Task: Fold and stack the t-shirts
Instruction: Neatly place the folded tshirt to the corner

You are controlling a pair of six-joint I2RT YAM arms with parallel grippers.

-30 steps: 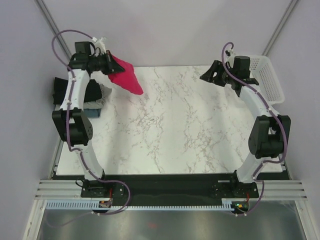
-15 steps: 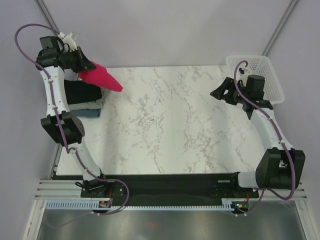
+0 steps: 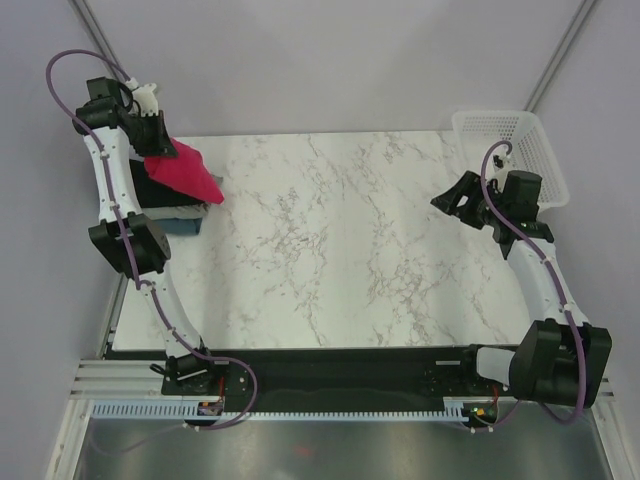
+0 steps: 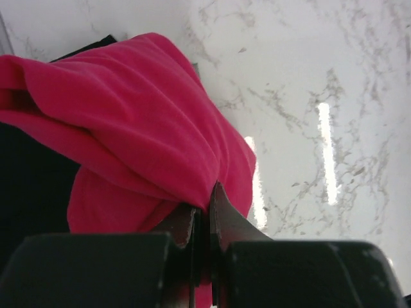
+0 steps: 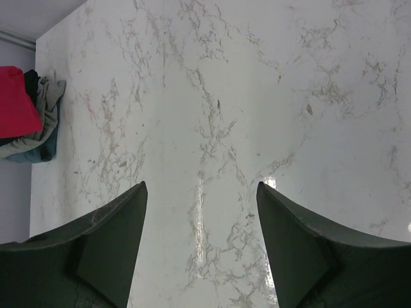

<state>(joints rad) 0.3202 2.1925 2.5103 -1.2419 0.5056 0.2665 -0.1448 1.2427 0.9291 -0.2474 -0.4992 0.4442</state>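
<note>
Firmly, the left pincer (image 4: 204,204) pinches the red t-shirt (image 4: 141,115), dangling over the folded stack (image 5: 40,122); right pincer (image 5: 201,186) spread.

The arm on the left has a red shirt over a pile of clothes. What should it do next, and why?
Probably lower the red shirt onto the stack, then let go: the left fingers are pinched shut on its edge, and it hangs right over the folded pile.

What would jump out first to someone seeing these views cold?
The crimson-red t-shirt, pinched in the left gripper's shut jaws, is held over the stack of folded shirts at the table's far-left corner. The right gripper hovers, jaws open, above the marble near the white mesh basket at far right.
</note>
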